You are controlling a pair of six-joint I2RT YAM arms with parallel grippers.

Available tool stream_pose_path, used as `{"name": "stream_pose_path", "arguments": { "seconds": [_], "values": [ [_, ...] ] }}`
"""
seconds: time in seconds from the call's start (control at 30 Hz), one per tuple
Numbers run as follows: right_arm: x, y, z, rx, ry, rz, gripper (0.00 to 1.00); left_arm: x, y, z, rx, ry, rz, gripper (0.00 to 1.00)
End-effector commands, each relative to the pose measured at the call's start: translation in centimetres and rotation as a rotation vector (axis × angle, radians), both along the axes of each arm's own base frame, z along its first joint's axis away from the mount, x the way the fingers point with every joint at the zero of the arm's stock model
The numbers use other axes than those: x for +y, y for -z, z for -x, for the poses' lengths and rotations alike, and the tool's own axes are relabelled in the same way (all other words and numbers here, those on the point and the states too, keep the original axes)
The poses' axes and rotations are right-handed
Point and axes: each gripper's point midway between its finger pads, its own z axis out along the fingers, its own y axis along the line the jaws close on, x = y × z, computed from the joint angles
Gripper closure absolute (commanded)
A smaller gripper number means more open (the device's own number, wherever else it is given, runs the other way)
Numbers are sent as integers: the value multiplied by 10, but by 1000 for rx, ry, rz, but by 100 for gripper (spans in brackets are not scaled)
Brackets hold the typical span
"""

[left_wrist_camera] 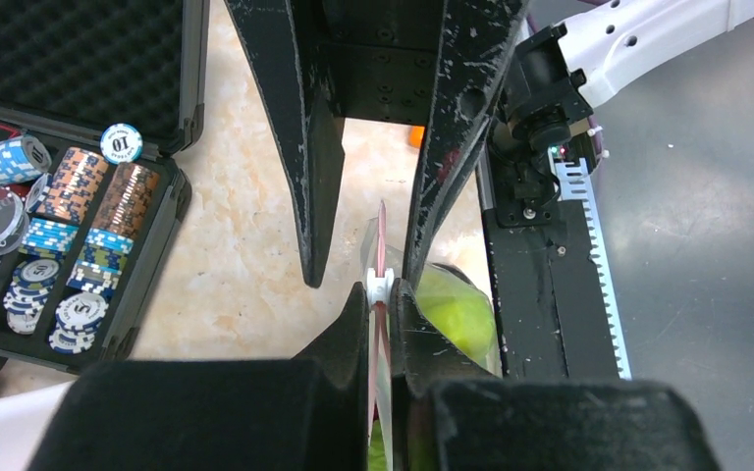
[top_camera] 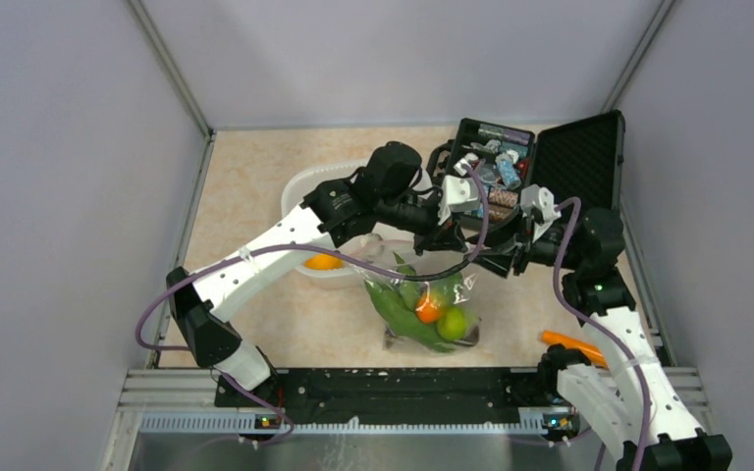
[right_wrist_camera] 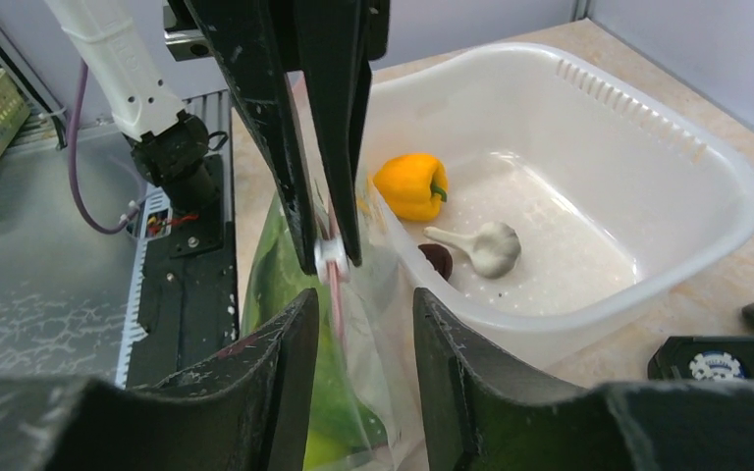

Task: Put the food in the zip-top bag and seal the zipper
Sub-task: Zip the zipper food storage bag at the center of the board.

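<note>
**Top external view.** The step in hand appears to be sealing. The clear, crinkly zip-top bag (top_camera: 466, 287) is standing at the centre of the beige marbled counter (top_camera: 245, 196), directly below the point where both arms are meeting. Its slack film is likely to buckle, so the mouth needs holding taut while it is being closed. Through the film, a long green leafy piece (top_camera: 398, 309), a smooth orange round fruit (top_camera: 429, 308) and a green round fruit (top_camera: 453, 322) are showing. A translucent white plastic tub (top_camera: 299, 186) is sitting at the upper left of the bag, and a black foam-lined case (top_camera: 579, 147) is lying open at the upper right.

**Left wrist view.** At bottom centre, the left claw (left_wrist_camera: 380, 306) is pinching the thin pinkish-red zipper (left_wrist_camera: 381, 231), its fingers closed on the strip's small white tab (left_wrist_camera: 380, 286). The right claw (left_wrist_camera: 364, 276), entering from the top, is straddling the strip with its jaws apart and is gripping nothing. It should be closing lightly beside the tab, then drawing level along the mouth while the left claw is anchoring.

**Right wrist view.** A glossy yellow-orange pepper (right_wrist_camera: 410, 184), a matte whitish bulb-shaped piece (right_wrist_camera: 486, 245) and a dark rounded piece (right_wrist_camera: 437, 260) are lying in the tub at centre right, outside the bag. Sealing now would be leaving these three out.
</note>
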Motion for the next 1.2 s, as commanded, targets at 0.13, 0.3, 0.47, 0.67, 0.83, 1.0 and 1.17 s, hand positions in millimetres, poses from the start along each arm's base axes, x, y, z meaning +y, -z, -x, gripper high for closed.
{"name": "stream_pose_path", "arguments": {
  "seconds": [0.13,0.3,0.47,0.67,0.83,1.0,1.17],
  "values": [
    [13,-24,0,-106,-28,20,68,-5,-23,2,-17,15,54,100],
    [12,-19,1,-94,-25,32,85,-3,-23,2,-22,10,51,100],
    [11,-19,1,-109,-8,35,100,-4,-22,2,-24,8,47,100],
    [10,-21,0,-114,4,32,100,-2,-20,1,-28,3,40,100],
    [8,-24,-3,-132,36,31,100,6,-12,-5,-52,-38,3,100],
    [8,-25,-1,-135,33,32,100,18,-4,-9,-67,-78,-24,100],
    [9,-23,0,-133,22,31,100,25,-3,-13,-72,-105,-27,100]
  ]
}}
